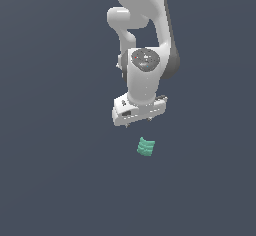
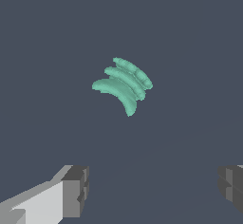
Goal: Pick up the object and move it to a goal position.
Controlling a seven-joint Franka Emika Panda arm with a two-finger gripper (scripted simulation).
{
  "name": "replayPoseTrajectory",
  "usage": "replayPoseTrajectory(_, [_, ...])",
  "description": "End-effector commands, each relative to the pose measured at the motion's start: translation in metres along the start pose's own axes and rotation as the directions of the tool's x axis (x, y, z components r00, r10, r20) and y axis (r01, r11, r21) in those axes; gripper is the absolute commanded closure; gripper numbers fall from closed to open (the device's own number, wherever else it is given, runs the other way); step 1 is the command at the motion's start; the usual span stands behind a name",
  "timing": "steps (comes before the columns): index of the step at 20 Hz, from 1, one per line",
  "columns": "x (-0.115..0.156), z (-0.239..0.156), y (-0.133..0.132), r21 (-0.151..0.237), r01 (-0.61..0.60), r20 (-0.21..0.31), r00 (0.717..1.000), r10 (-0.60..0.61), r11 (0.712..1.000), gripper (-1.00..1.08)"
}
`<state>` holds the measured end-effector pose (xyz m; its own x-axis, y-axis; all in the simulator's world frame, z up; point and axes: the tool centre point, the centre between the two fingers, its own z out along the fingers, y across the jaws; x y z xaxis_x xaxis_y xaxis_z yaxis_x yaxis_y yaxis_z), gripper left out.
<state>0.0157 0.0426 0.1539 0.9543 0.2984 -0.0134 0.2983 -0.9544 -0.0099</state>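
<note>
1. object (image 1: 146, 147): small teal-green piece, ridged surface, lying on the dark grey-blue floor (image 1: 50, 180). in the wrist view the object (image 2: 123, 85) reads as three curved, overlapping ridges stacked side by side, banana-like in outline.
2. object position: near the middle of the exterior view, just below the gripper (image 1: 139, 123) and slightly toward the exterior view's right of it. not touching anything but the floor.
3. gripper: spread wide. in the wrist view the gripper (image 2: 153, 192) shows two dark grey fingertips (image 2: 76, 190) well apart, with bare floor between them. nothing held.
4. gripper vs object: clear gap between them in both views; the object sits apart from the fingertips, not between them.
5. arm (image 1: 145, 45): white panda arm, reaching down from the upper part of the exterior view, wrist pointing downward, hand body white with dark detail on the joint above it.
6. surroundings: uniform dark floor (image 2: 47, 28), a faint line crossing it in the wrist view.
</note>
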Motion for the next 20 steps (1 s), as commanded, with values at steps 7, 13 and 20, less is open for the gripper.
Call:
replayPoseTrajectory(7, [0.021,0.016,-0.005,-0.008,0.255,0.003,0.967,-0.255,0.967,-0.92])
replayPoseTrajectory(13, [0.035,0.028,-0.008,-0.011,0.428,0.005,0.904,-0.427,0.904,-0.92])
replayPoseTrajectory(20, [0.051,0.042,-0.012,-0.013,0.608,0.004,0.794,-0.608,0.794,-0.92])
